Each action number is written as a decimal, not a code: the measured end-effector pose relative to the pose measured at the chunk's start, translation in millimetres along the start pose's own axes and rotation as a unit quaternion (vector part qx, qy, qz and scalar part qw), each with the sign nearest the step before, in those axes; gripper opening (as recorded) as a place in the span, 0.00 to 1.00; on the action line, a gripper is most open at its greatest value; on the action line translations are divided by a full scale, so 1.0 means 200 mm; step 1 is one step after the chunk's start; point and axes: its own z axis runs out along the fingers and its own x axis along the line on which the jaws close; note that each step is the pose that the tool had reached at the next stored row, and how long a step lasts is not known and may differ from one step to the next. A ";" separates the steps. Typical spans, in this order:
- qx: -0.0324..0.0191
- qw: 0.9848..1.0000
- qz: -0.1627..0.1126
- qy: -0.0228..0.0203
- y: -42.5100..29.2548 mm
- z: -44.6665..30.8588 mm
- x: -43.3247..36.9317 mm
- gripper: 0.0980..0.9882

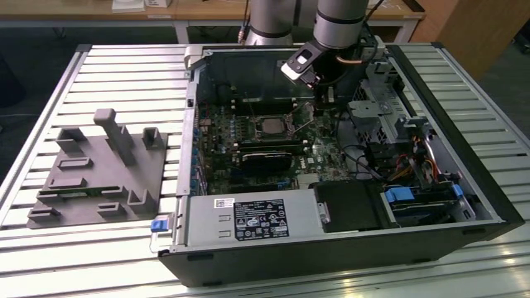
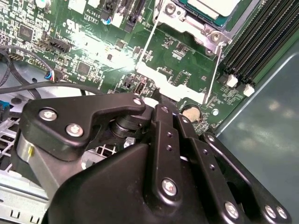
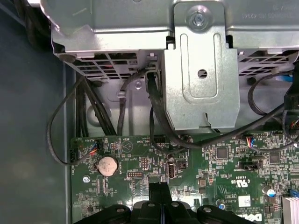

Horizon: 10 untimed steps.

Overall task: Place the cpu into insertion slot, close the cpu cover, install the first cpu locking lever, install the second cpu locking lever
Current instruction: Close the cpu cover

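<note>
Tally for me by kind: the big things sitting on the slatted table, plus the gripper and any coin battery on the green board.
open computer case: 1
grey fixture block: 1
gripper: 1
coin battery: 1
Total: 4

black label [image 1: 258,219] on the power supply [image 1: 198,218] — print unreadable.

Glossy green circuit board [image 3: 140,161]; bare silver metal drive cage [image 3: 201,70]; shiny metal cpu cover [image 2: 187,21]; matt black gripper [image 3: 161,193]; ribbed brushed-metal table [image 1: 124,68].
</note>
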 end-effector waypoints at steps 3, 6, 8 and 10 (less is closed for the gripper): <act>0.000 1.000 0.000 0.000 -0.002 0.000 0.000 0.01; 0.000 1.000 0.000 0.000 -0.007 -0.006 -0.001 0.01; 0.000 1.000 0.000 0.000 -0.010 -0.008 -0.001 0.01; 0.000 1.000 0.000 0.000 -0.011 -0.008 -0.001 0.01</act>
